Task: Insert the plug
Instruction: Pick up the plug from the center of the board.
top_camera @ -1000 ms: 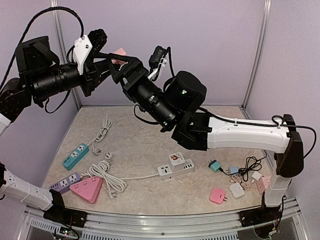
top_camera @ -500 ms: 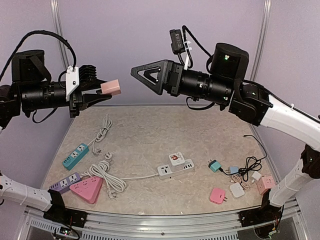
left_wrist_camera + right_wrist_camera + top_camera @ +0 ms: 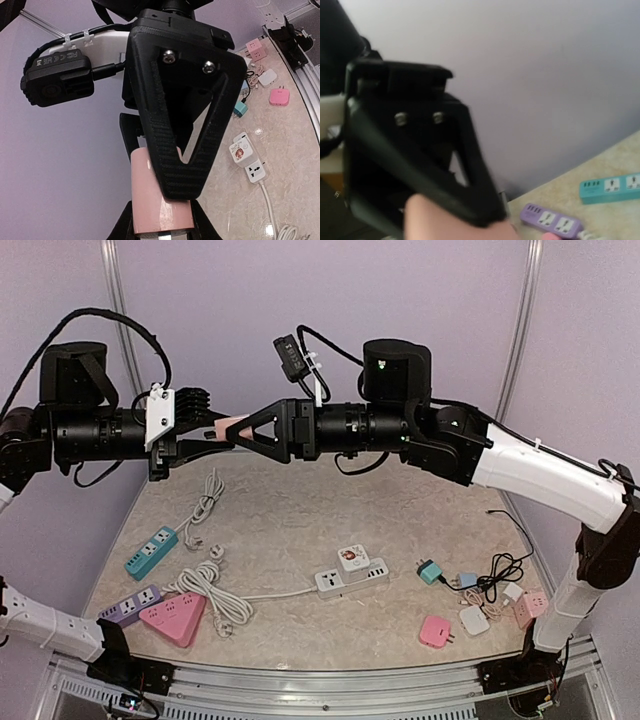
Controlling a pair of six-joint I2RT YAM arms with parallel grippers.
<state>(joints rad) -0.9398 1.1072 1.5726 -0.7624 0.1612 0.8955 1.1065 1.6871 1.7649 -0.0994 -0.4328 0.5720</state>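
Both arms meet in open air high above the table (image 3: 300, 510), power strips (image 3: 350, 578) well below. Left gripper (image 3: 214, 432) clamps the pink plug (image 3: 236, 423). Right gripper (image 3: 243, 432) reaches its tip, grip unclear. The left wrist view shows a right finger (image 3: 155, 130) lying across the plug.

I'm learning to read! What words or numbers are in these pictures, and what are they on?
None reads clearly.
Small black camera box: pale lettering, upside down, too blurred to read.
White cube adapter on the white power strip: cartoon sticker, any words too small.
Pale pink block in the left gripper: no print shows.
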